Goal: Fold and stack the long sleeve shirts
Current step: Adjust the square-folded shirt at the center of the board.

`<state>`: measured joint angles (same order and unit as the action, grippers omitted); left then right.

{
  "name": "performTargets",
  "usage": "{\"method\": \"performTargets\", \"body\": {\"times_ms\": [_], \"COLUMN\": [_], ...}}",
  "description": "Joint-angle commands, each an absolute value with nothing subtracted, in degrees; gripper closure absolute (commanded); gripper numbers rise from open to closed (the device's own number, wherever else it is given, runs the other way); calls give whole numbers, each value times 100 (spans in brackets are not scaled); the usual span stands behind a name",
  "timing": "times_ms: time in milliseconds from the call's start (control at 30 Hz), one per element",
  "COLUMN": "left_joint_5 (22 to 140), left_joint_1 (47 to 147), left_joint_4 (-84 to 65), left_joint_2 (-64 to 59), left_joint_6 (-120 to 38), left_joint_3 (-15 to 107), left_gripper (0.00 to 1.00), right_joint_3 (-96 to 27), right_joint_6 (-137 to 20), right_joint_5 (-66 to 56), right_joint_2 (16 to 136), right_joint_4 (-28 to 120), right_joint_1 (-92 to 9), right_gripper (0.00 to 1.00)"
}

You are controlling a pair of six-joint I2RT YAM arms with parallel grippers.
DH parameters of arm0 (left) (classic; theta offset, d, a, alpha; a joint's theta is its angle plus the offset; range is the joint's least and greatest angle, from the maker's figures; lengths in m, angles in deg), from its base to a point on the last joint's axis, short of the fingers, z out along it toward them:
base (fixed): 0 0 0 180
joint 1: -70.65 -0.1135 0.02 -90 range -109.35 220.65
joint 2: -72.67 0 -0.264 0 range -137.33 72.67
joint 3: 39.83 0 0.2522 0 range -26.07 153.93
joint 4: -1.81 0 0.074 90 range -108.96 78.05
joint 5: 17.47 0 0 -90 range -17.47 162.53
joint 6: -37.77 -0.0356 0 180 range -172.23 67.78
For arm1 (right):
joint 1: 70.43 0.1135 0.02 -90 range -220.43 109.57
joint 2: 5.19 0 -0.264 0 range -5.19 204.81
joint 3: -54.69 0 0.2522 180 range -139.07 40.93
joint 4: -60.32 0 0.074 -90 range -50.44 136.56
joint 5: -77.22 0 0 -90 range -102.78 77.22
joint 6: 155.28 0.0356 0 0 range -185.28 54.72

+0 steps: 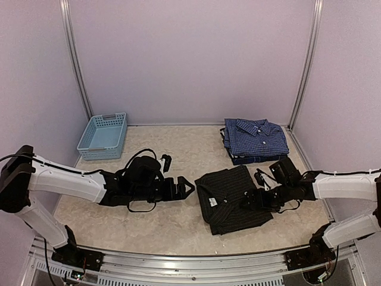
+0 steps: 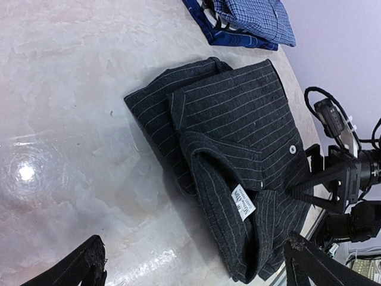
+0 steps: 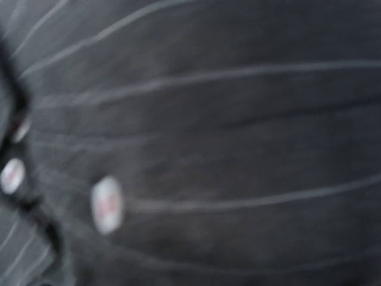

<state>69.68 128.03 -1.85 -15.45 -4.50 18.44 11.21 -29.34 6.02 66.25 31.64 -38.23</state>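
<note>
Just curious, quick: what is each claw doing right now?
Left gripper: open, empty.
Right gripper: over the black shirt; open, cannot tell if empty.

walls (image 1: 190, 59): pale lilac | tabletop (image 1: 178, 226): beige marbled, glossy | frame rails (image 1: 76, 59): aluminium

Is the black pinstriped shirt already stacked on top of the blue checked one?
No, the black shirt lies folded directly on the table, apart from the blue shirt.
</note>
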Motion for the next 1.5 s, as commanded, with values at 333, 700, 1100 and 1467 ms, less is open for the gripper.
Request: {"method": "performTargets", "body": {"times_ms": [333, 700, 1100, 1467], "left_joint_5": [5610, 5473, 5908, 6413], "left_joint_1": [12348, 11501, 11398, 11944], "left_joint_4": [-1970, -2428, -2158, -1344], "left_joint_2": [-361, 671, 638, 1089], "left_joint_6": [-860, -977, -885, 397], "left_joint_3": [1919, 1430, 1161, 14], "left_gripper": [1, 1, 1, 1], "right_joint_3": [-21, -1899, -1630, -2340], "right_joint_6": [-1714, -2482, -3003, -4259], "right_joint_5": [138, 394, -578, -480], "right_joint_2": [8466, 9925, 8385, 8776], "right_joint_4": [4510, 4153, 2198, 2362], "right_joint_1": [-1340, -509, -1103, -2675], "right_gripper": [2, 2, 2, 1]}}
